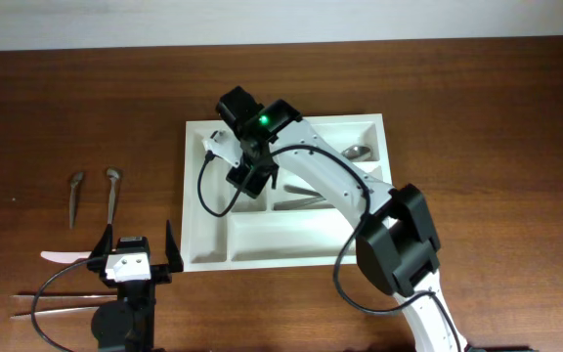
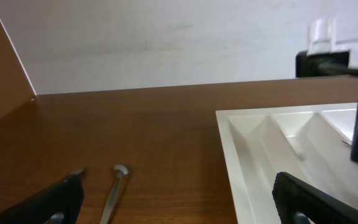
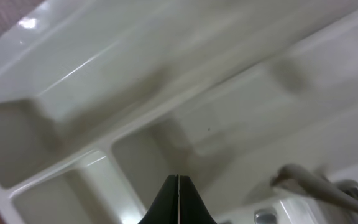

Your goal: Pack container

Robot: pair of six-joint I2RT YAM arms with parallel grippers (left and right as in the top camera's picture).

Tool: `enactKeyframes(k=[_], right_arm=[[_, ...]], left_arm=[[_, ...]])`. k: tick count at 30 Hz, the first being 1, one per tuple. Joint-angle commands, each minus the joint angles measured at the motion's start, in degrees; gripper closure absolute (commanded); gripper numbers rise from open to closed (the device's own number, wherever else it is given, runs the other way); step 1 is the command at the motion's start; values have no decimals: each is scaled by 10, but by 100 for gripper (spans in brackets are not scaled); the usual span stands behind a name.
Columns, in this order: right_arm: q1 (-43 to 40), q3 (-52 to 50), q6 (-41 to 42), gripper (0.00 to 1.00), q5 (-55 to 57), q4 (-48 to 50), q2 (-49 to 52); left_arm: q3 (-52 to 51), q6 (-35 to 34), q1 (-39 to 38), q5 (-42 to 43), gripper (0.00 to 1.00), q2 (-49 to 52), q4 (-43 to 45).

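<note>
While the right gripper (image 3: pixel 178 198), fingers together and seemingly empty, hangs inside the tray (image 1: pixel 262 244) at table centre, the left gripper (image 1: pixel 138 249) stands open near a spoon (image 1: pixel 113 191), probably the next pick.

The right arm (image 1: pixel 321 171) is built of smooth white tubular links joined by bulky black housings, the largest being a blocky black elbow casing (image 1: pixel 397 242). A small green light (image 1: pixel 263 120) glows on the black wrist housing, next to a white plastic bracket (image 1: pixel 221 145). Thin black cables (image 1: pixel 202 186) loop loosely off the wrist, and another hangs beside the lower white link. Its glossy black fingers (image 3: pixel 166 208) taper to a sharp wedge with a pale seam down the middle. The left arm (image 1: pixel 123 313), by the near left edge of the brown wooden surface (image 1: pixel 477 88), is mostly black, with a white block (image 1: pixel 125 262) on its wrist. Its matte black fingers (image 2: pixel 319 202) are flat, angular blades.
</note>
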Motion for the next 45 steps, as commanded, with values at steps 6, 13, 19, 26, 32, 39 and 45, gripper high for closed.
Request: enactKeyframes(k=[6,13,19,26,32,39,45], right_arm=[[-6,7,-3,96,-11,22,8],[-24,7,-3,96,-7,25,24],[-42,7,-1,96,-7,28,33],[-47,7,-1,96,-7,30,42],[-47,7,23,96,45,44,43],[-69,7,29,96,54,43,44],[-100,7,36,96,64,43,44]], left_arm=[[-3,-3,-3,-2,1,-4,0],[-3,-3,-3,-2,1,-4,0],[-3,-3,-3,-2,1,-4,0],[-3,-3,-3,-2,1,-4,0],[-3,-3,-3,-2,1,-4,0],[-3,-3,-3,-2,1,-4,0],[-3,-3,-3,-2,1,-4,0]])
